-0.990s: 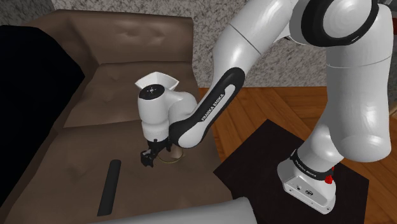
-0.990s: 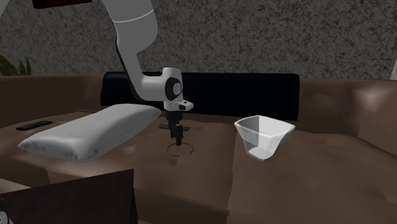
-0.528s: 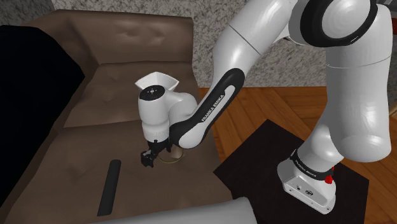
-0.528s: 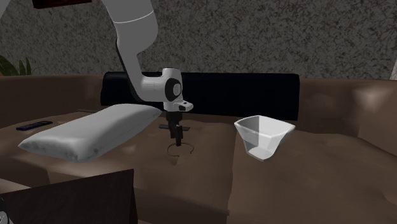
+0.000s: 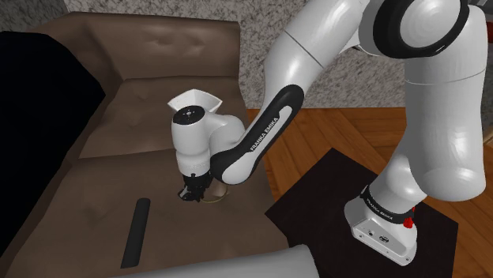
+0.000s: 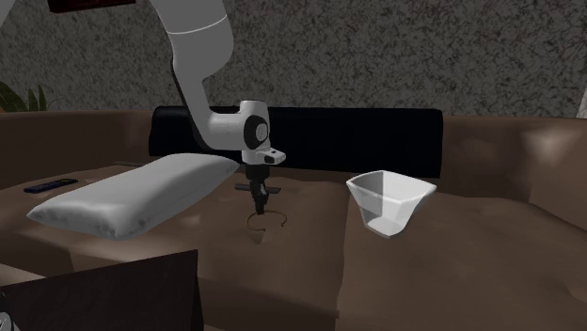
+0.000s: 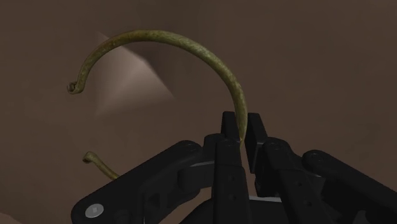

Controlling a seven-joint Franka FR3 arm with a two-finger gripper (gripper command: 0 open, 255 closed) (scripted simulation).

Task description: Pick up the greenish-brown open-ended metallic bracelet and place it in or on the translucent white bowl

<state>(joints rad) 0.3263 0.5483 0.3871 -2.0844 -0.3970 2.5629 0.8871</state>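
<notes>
- Currently, step in hand: the grasp. Jaws pressed onto the thin wire of the greenish-brown open-ended bracelet (image 7: 191,48), pinching one side of its curve.
- Location: bracelet low on the brown sofa seat (image 6: 452,244), apparently not yet lifted.
- Destination: white bowl (image 6: 404,199), well apart, toward the second exterior view's right.
- Next move, as judged: lift straight up, carry across to the bowl, release above it. The slender wire could slip.
- Writing: "FRANKA EMIKA" on the arm's dark forearm band (image 5: 265,130).

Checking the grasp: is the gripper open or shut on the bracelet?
Gripper shut on the bracelet: in the wrist view both fingers clasp it.
</notes>
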